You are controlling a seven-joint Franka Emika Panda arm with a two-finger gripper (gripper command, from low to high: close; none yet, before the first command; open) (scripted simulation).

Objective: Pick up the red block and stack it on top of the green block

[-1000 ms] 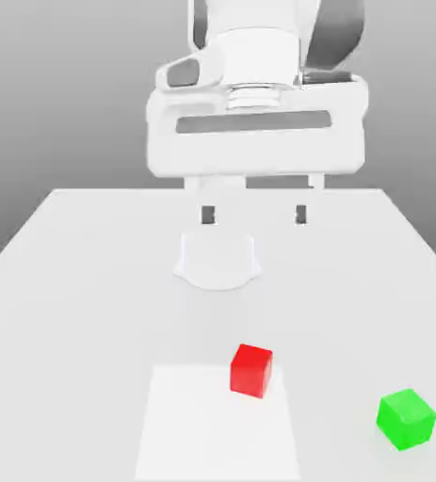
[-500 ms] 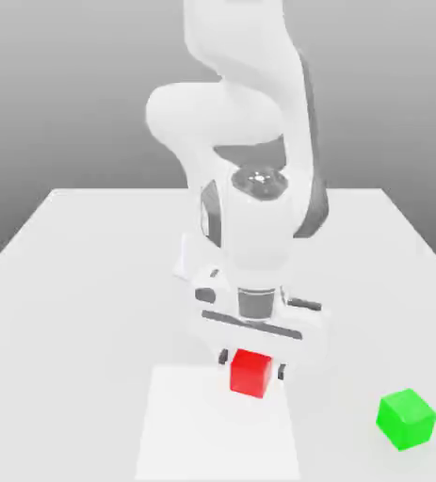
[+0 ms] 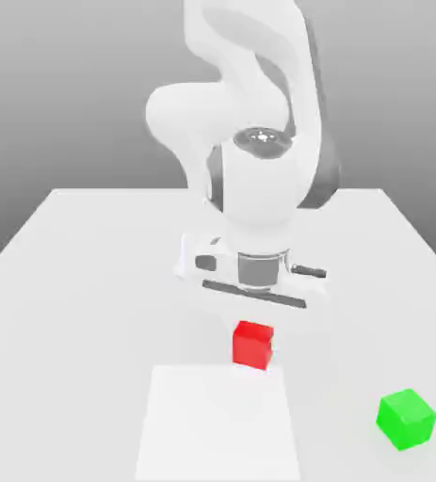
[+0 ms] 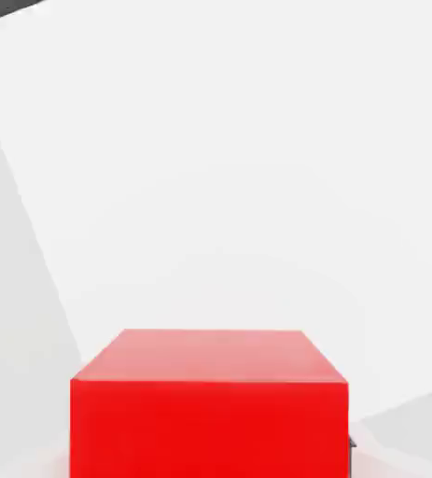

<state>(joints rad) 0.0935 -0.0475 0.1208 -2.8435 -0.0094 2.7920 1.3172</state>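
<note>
Colour is lying flat and even on the red block (image 3: 252, 346) - a small, sharp-edged cube with no grain or markings. It is sitting directly beneath the smooth, rounded white arm (image 3: 250, 141), pinched in the end effector (image 3: 253, 329), whose fingers are closing on its sides, largely hidden behind it in the exterior view. The block is hanging over the far edge of a paler square patch (image 3: 217, 428) on the matte white tabletop (image 3: 89, 264).

The green block (image 3: 406, 418), a cube of the same kind, is resting on the tabletop well apart from the red one, toward the exterior view's right and nearer the camera, turned slightly so that one corner is pointing forward.

From the hand view, the red block (image 4: 210, 406) is showing up close - a lighter top face and a saturated front face - with a thin dark sliver (image 4: 351, 449) touching its side and bare tabletop (image 4: 257, 168) spreading beyond.
</note>
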